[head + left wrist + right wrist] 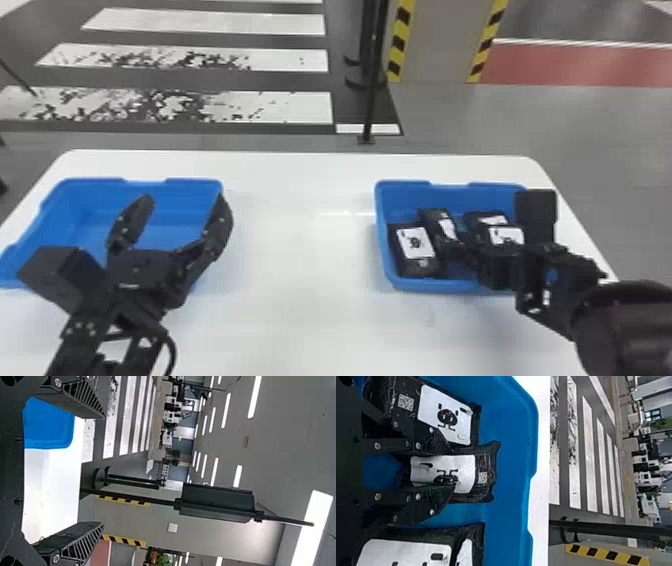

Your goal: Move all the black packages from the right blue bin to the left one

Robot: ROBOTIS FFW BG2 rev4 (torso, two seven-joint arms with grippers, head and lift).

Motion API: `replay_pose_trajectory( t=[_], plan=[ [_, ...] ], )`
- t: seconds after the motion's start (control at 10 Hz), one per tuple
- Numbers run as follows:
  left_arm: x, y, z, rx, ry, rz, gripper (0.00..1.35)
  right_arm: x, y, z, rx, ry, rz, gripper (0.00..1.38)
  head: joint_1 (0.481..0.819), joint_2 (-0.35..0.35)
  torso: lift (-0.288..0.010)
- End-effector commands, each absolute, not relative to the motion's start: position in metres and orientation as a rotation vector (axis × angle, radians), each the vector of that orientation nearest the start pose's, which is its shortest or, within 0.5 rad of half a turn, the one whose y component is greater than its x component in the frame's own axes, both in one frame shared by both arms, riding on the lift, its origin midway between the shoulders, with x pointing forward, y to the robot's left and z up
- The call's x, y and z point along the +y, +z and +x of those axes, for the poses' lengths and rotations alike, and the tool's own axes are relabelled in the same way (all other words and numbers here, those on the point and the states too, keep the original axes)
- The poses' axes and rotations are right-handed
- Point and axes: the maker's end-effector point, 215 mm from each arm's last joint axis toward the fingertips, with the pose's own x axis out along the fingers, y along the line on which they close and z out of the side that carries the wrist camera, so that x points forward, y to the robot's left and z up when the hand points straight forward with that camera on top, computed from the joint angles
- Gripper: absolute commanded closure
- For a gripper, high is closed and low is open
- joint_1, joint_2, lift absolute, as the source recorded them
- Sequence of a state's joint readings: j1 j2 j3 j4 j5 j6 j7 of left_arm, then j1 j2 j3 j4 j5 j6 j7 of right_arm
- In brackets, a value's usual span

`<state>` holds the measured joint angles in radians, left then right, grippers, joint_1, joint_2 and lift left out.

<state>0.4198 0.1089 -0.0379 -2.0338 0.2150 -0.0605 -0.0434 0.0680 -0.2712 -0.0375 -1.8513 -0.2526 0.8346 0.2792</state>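
Observation:
In the head view my left gripper [184, 200] is open over the left blue bin [80, 200]; no package shows in that bin. The left wrist view has this gripper [103, 470] with its fingers wide apart and nothing between them. My right gripper [457, 242] is down in the right blue bin [381, 220], at the middle black package [436, 216]. From the right wrist, the gripper [453, 469] is shut on this creased package [485, 479]. Another black package [422, 267] lies on its left, and further ones [506, 235] on its right, all with white labels.
Both bins stand on a white table [300, 225], with a wide stretch of tabletop between them. Beyond the far table edge, a black pole [371, 100] rises from the floor. The right forearm [620, 320] crosses the right bin's near right corner.

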Motion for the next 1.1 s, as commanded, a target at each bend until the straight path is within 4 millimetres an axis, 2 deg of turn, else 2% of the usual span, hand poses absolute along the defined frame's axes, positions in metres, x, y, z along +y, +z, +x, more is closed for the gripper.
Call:
replay_pose_trajectory(
  t=[0.0, 0.3, 0.4, 0.5, 0.6, 0.7, 0.8, 0.9, 1.0],
  plan=[
    [0.209, -0.289, 0.470, -0.099, -0.125, -0.133, 0.10, -0.237, -0.434, 0.521, 0.548, 0.318, 0.083, 1.10, 0.695, -0.043, -0.174],
    [0.207, -0.283, 0.469, -0.122, -0.128, -0.158, 0.10, -0.228, -0.402, 0.519, 0.425, 0.343, 0.128, 1.10, 0.695, -0.025, -0.174],
    [0.202, -0.280, 0.467, -0.129, -0.139, -0.228, 0.10, -0.224, -0.383, 0.515, 0.364, 0.356, 0.145, 1.10, 0.695, -0.023, -0.174],
    [0.193, -0.269, 0.463, -0.159, -0.166, -0.359, 0.11, -0.214, -0.360, 0.515, 0.286, 0.408, 0.169, 1.10, 0.695, -0.023, -0.174],
    [0.181, -0.249, 0.459, -0.219, -0.194, -0.448, 0.11, -0.199, -0.336, 0.516, 0.225, 0.474, 0.176, 1.10, 0.695, -0.021, -0.174],
    [0.169, -0.223, 0.457, -0.284, -0.234, -0.471, 0.11, -0.164, -0.317, 0.509, 0.191, 0.551, 0.202, 1.10, 0.695, -0.019, -0.174],
    [0.151, -0.216, 0.457, -0.286, -0.279, -0.485, 0.11, -0.131, -0.303, 0.500, 0.169, 0.625, 0.237, 1.10, 0.695, -0.008, -0.174],
    [0.135, -0.219, 0.457, -0.261, -0.314, -0.486, 0.10, -0.099, -0.289, 0.492, 0.144, 0.696, 0.258, 1.10, 0.695, 0.013, -0.174],
    [0.121, -0.227, 0.459, -0.223, -0.342, -0.477, 0.11, -0.071, -0.284, 0.484, 0.138, 0.757, 0.279, 1.10, 0.695, 0.023, -0.174]
  ],
)
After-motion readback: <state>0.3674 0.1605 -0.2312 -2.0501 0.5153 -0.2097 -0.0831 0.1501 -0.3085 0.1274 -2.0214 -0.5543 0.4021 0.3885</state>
